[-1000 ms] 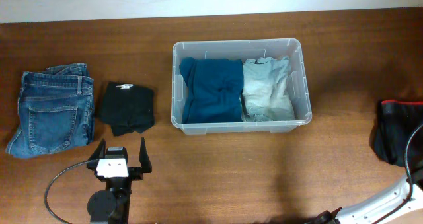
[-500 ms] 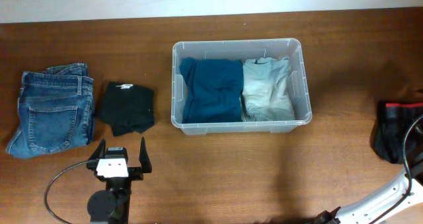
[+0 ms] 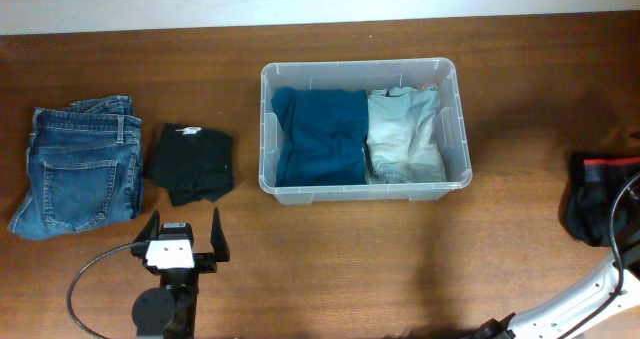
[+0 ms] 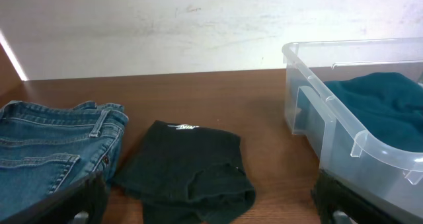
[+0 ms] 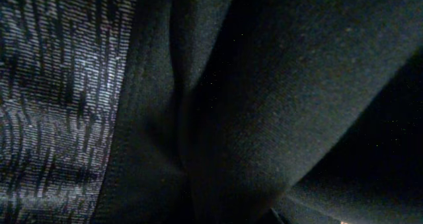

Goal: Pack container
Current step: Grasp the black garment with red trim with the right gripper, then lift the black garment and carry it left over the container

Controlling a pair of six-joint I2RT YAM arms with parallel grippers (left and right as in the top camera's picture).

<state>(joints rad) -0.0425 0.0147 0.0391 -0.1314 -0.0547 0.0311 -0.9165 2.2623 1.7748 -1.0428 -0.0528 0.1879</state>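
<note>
The clear container (image 3: pixel 360 67) stands at the table's middle, holding a teal garment (image 3: pixel 320 134) on its left and a pale grey one (image 3: pixel 403 134) on its right. My left gripper (image 3: pixel 181 241) hangs open near the front edge, just short of a folded black garment (image 3: pixel 192 164); in the left wrist view its dark fingers (image 4: pixel 79 201) frame that garment (image 4: pixel 192 171), apart from it. A black garment with red trim (image 3: pixel 598 194) lies at the far right. Its dark fabric (image 5: pixel 264 85) fills the right wrist view, pressed close. My right gripper's fingers are hidden in it.
Folded blue jeans (image 3: pixel 80 169) lie at the far left beside the black garment. The container's near wall (image 4: pixel 344 49) rises at the right of the left wrist view. My right arm's white link (image 3: pixel 580 304) crosses the front right corner. A woven grey band (image 5: pixel 53 98) edges the dark fabric.
The black garment with red trim has drawn in slightly at the right edge as the right gripper shut. The left arm has not moved.
</note>
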